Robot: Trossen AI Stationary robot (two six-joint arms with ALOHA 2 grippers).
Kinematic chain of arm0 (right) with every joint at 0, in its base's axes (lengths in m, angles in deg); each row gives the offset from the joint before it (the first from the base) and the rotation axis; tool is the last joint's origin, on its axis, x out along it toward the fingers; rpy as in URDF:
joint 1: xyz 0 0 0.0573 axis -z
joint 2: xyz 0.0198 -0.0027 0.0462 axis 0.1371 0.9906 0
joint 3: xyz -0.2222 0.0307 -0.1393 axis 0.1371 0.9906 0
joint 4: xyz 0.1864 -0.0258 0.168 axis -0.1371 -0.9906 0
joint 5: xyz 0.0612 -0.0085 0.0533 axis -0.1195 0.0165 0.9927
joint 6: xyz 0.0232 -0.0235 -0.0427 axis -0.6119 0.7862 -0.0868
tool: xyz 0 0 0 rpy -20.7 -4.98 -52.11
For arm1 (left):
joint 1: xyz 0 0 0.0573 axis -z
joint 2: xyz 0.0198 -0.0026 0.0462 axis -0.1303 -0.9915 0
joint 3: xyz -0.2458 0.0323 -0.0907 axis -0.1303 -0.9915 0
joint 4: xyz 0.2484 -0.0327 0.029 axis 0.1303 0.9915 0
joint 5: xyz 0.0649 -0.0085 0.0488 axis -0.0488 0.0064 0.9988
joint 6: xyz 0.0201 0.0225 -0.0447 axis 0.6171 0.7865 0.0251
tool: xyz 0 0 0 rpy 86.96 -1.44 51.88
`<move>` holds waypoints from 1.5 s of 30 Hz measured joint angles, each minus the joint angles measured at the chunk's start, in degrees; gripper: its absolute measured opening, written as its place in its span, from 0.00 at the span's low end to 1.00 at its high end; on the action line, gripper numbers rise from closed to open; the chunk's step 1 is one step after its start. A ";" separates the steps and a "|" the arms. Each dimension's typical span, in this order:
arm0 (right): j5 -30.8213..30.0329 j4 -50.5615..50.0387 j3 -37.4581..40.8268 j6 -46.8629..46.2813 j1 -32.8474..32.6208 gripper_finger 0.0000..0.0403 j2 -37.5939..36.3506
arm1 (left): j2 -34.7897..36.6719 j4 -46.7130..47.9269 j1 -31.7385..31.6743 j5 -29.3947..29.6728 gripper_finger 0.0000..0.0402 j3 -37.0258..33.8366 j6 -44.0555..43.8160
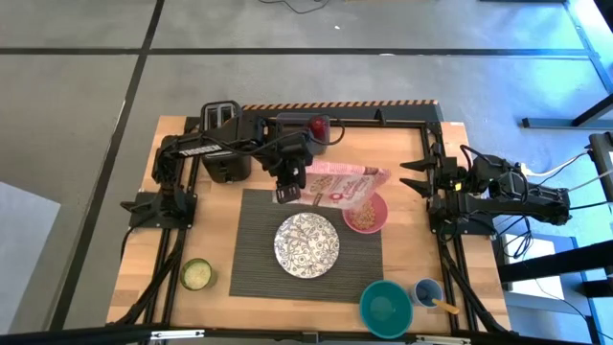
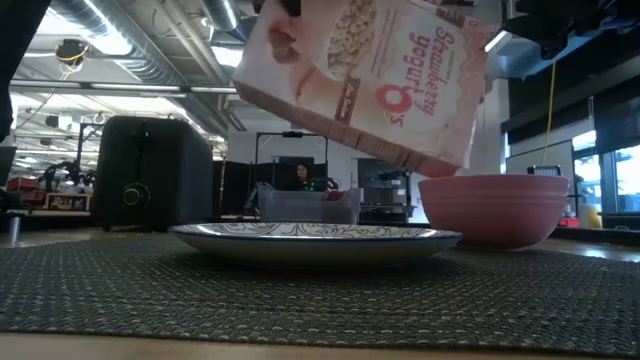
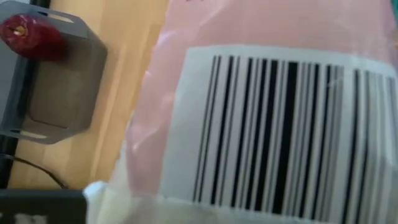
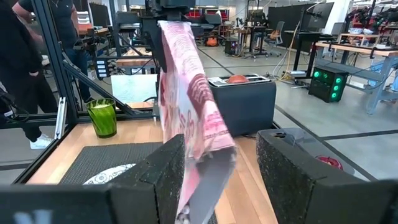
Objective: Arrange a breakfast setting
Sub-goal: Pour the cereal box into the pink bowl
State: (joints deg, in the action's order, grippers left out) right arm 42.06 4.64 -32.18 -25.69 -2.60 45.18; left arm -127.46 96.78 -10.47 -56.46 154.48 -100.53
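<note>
On the wooden counter (image 1: 412,182), the grey ribbed mat (image 1: 254,249) carries patterned plate (image 1: 306,242) and, at its 2 o'clock, pink bowl (image 1: 365,213). Left gripper (image 1: 289,192), fingers pinching, tilts cereal bag (image 1: 343,183) over it. Right gripper (image 1: 414,178) waits spread at 3 o'clock.

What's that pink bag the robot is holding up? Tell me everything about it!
The pink bag is a plastic cereal bag with "Strawberry yogurt" lettering, a picture of cereal and a barcode on one face. The left gripper holds it at one end, off the table, tipped so its other end hangs over the pink bowl, which already has cereal inside. In the low view it appears slanted above the plate and bowl, touching neither. Only the gripper touches it.
</note>
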 joint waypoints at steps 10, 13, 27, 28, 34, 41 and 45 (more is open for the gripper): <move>0.00 0.00 0.00 0.00 0.01 0.46 0.00 | 0.00 0.88 -0.20 -3.51 0.43 0.02 -0.67; 0.00 0.00 0.00 0.04 0.00 0.46 0.01 | 0.00 0.81 0.36 0.72 0.43 0.00 0.39; 0.00 0.02 0.00 0.39 0.00 0.46 0.00 | 0.00 0.13 -0.20 -0.14 0.43 0.00 1.16; 0.00 0.02 0.00 0.39 0.00 0.46 0.00 | 0.00 0.89 -0.19 -0.65 0.43 0.00 1.24; 0.00 0.00 0.00 0.39 0.00 0.46 0.00 | 0.00 0.24 -0.40 1.44 0.43 0.00 1.40; 0.00 0.00 0.00 0.42 0.01 0.46 0.01 | 0.00 -0.71 -0.41 -0.52 0.43 0.00 2.45; 0.00 0.00 0.00 0.42 0.00 0.46 0.00 | 0.00 -2.52 -0.51 -1.97 0.43 0.00 1.96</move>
State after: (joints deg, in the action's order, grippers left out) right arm 42.06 4.64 -32.18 -25.28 -2.60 45.19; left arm -127.46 94.26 -10.98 -58.42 154.48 -98.56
